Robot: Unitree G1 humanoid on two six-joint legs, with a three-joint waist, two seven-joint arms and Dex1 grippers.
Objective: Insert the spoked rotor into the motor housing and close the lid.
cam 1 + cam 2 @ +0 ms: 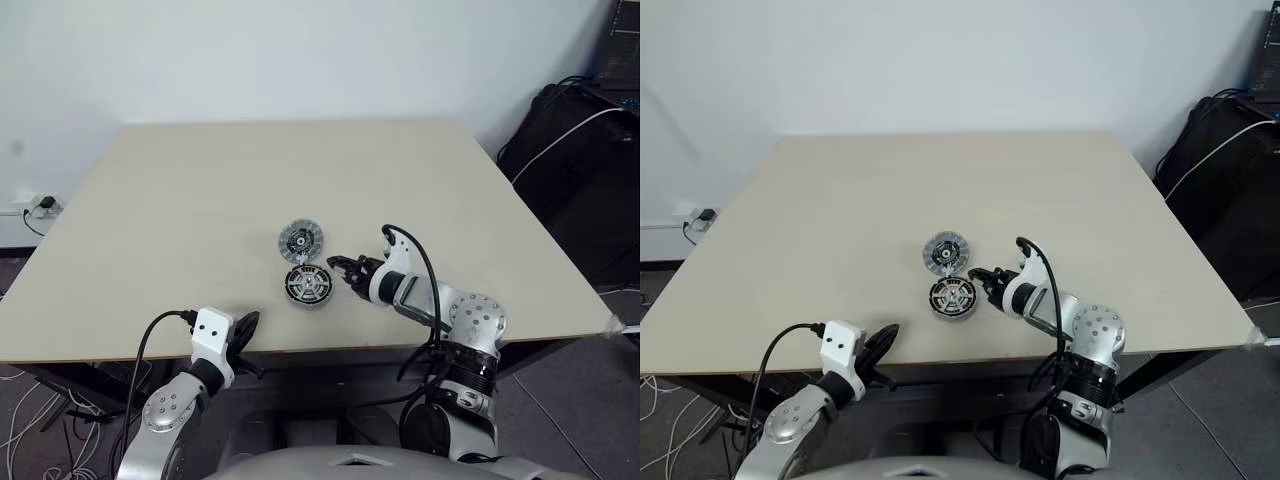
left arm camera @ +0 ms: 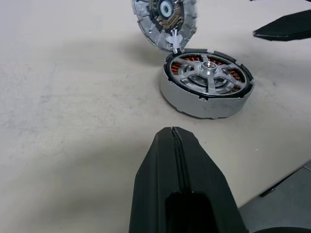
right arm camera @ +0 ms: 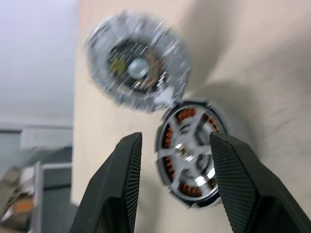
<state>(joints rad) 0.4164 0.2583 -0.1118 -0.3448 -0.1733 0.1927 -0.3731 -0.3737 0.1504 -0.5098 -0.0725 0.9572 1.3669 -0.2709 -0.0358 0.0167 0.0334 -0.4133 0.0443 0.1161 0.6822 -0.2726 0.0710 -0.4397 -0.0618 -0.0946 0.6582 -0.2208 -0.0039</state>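
Left wrist view: spoked rotor (image 2: 208, 75) already sits inside the motor housing (image 2: 194, 102). Silver spokes and hub lie level with the rim, copper windings show between the spokes. Looks seated, not tilted, as far as I can judge. So step one reads as done.

Lid (image 2: 165, 19) is not on yet. It lies on the worktop (image 1: 200, 200) just behind the housing, dark-centred face up, its edge touching or nearly touching the housing rim; a small white tab sits at the joint between them. Can't tell whether the two are actually linked there.

Right gripper (image 1: 340, 265) hovers just beside the housing on its right, fingers (image 3: 121, 184) parted to a middling gap and holding nothing. In the right wrist view the housing shows between the fingers, but they do not touch it. Left gripper (image 1: 243, 332) is parked at the near edge of the worktop, well apart from the parts, fingers pressed together and empty.

Left to do: pick up or flip the lid, get it dark face down over the rotor, centre it on the hub, press it home. My read is roughly halfway. Main risk: the lid lands off-centre on the hub, or nudges the housing across the worktop, since nothing is bracing it.
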